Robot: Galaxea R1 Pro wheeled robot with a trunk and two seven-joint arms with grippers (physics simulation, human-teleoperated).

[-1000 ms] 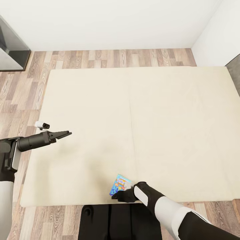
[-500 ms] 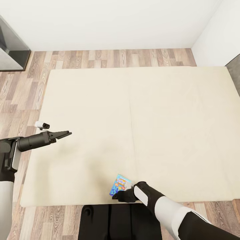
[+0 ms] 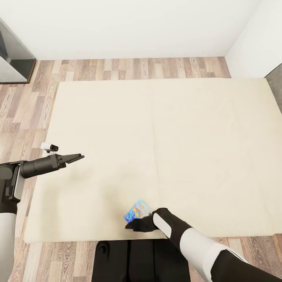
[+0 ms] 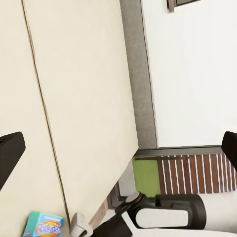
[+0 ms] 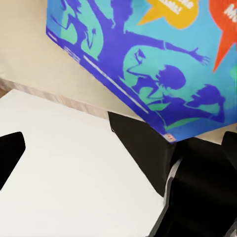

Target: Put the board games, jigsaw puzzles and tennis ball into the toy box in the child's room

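**Beige bed, one blue game box at its near edge**

The bed takes up most of the head view, a plain beige mattress with a faint seam running down its middle. It stands on a wood plank floor, which shows along the upper edge, down the left side and in a strip at the bottom. A bright blue board game with orange print sits at the mattress's near edge, lower centre of the frame; whether it lies flat cannot be told.
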